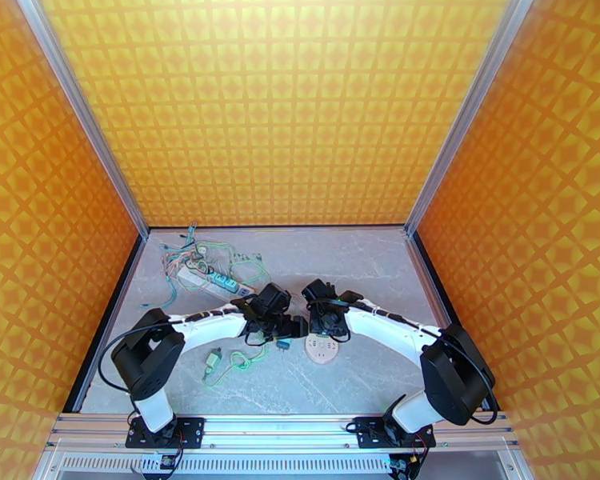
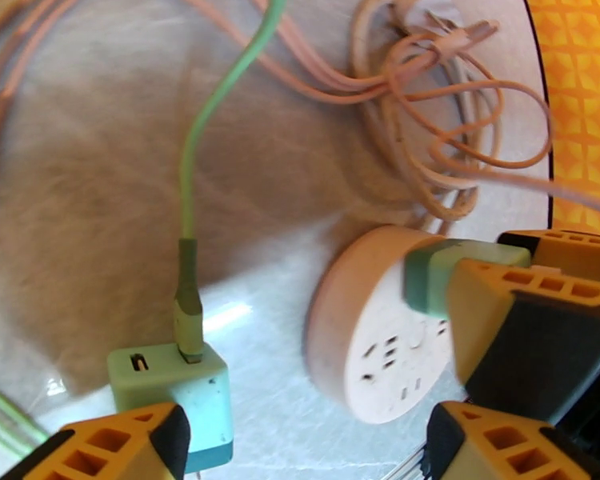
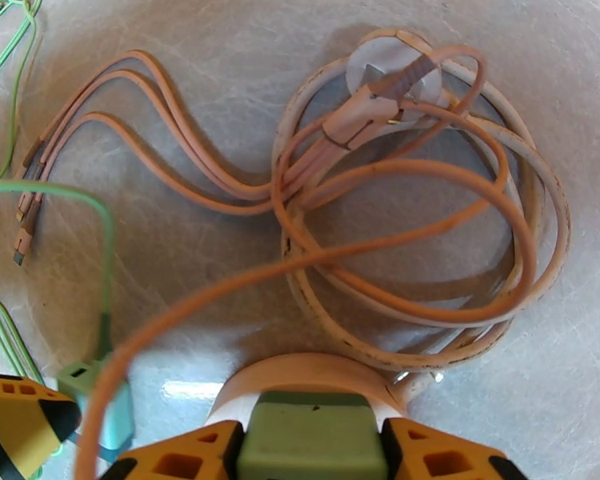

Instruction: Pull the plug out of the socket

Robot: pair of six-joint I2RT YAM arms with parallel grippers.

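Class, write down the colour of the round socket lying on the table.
The socket is pale pink; the left wrist view shows it best.

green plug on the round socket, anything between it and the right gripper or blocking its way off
nothing visible: the right gripper clamps the green plug from both sides on the round socket. a peach cable arcs close past the plug's left side and might snag.

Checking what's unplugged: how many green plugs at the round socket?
1: green plug on the round socket, in the right gripper; teal plug loose beside it. Cables may hide more.
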